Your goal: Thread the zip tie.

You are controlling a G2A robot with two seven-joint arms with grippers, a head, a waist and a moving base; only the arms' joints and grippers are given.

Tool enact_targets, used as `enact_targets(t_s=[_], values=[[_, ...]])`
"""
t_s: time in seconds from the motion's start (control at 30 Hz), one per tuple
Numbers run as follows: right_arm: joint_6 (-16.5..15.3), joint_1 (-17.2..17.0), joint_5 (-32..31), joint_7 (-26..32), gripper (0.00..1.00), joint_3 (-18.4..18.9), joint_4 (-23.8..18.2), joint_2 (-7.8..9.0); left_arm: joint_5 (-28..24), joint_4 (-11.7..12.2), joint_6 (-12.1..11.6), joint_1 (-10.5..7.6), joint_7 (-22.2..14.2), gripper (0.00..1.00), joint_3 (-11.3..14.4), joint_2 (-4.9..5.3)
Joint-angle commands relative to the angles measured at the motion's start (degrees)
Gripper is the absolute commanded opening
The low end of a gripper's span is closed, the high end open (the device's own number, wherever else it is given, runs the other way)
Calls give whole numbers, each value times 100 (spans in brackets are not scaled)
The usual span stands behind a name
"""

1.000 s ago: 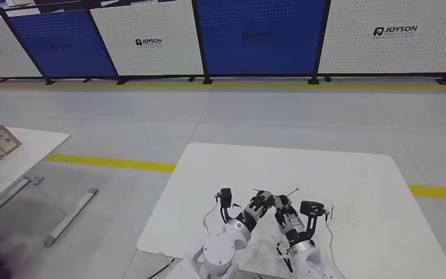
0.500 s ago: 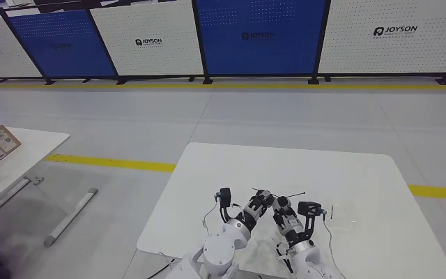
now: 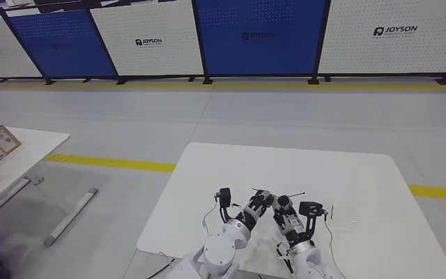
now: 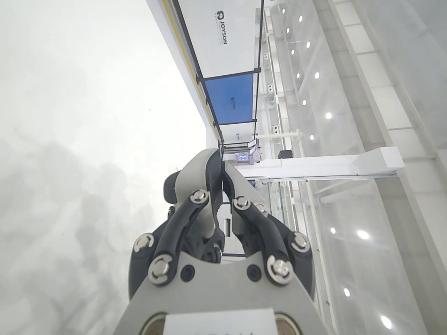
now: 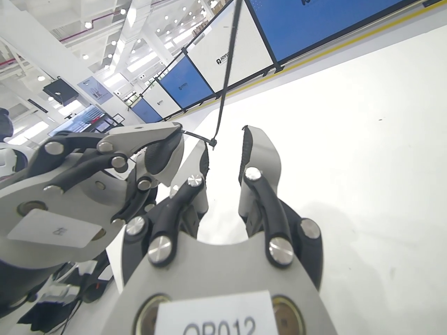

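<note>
Arms tucked together, lower centre over table (image 3: 348, 174); my left gripper (image 5: 177, 129) pinches zip tie (image 5: 227, 67), which reaches top edge in right wrist view; my right gripper (image 5: 225, 137) agape.

Zip tie (image 5: 228, 67) matt black plastic; table (image 5: 349, 176) smooth matt white; right gripper (image 5: 225, 137) fingers (image 5: 262, 155) rubber-ribbed

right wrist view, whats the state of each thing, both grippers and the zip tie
zip tie: off the table, held by a short stretch next to its head, long strap sticking up free; cannot tell if it is threaded
left gripper: shut on the zip tie
right gripper: open, holding nothing, the tie's head close by its fingertips
</note>
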Motion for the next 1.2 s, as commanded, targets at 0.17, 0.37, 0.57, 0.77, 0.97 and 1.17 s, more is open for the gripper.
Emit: enact_targets(t_s=[0.17, 0.37, 0.57, 0.77, 0.97, 1.17], values=[[38, 4, 8, -20, 21, -9, -32, 2, 50, -10, 3, 9, -12, 0, 11, 1], [63, 7, 19, -28, 0, -11, -36, 4, 79, -13, 22, 10, -13, 0, 15, 2], [58, 7, 37, -57, 0, -1, -25, 7, 89, -9, 22, 6, 7, 0, 28, -3], [59, 0, 6, -37, 0, 9, -10, 17, 55, -1, -24, -5, 37, 0, 44, -14], [86, 37, -23, 1, 0, -16, 54, 17, 23, 1, -70, -5, 51, 0, 42, -20], [109, 63, -34, 14, 0, -33, 100, 16, -21, -30, -107, 9, 60, 0, 20, -22]])
